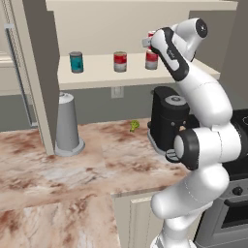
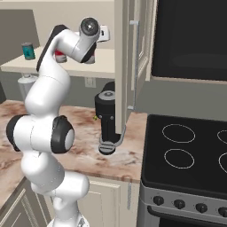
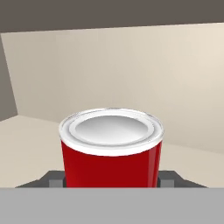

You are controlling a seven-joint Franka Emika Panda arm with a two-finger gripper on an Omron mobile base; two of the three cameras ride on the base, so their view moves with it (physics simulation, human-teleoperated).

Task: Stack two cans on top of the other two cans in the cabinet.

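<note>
**Claw clamped on the all-red can above the cabinet shelf**

On the marbled worktop [image 1: 58, 169] nearest the base stand a grey cone-shaped canister [image 1: 67, 127] by the left wall panel and a black coffee machine [image 1: 167, 116] further right, with a small green item [image 1: 134, 125] lying between them towards the back wall.

Above that, the arm reaches into the open-fronted cabinet [image 1: 97, 80]. In the hand view the claw [image 3: 112, 180] is shut on the bright red can [image 3: 111, 151], its dark fingertips [image 3: 168, 179] pressed to either side of the can's body; the silver lid faces the camera. From the left base view the held can sits directly above a red-and-silver can [image 1: 151, 59] that rests on the cream shelf; whether the two touch cannot be told.

Further left along the shelf stand a second red-and-silver can [image 1: 120, 61] and, well apart at the left end, the teal can [image 1: 76, 62]. The tan back panel [image 3: 131, 78] closes the cabinet behind them.
</note>
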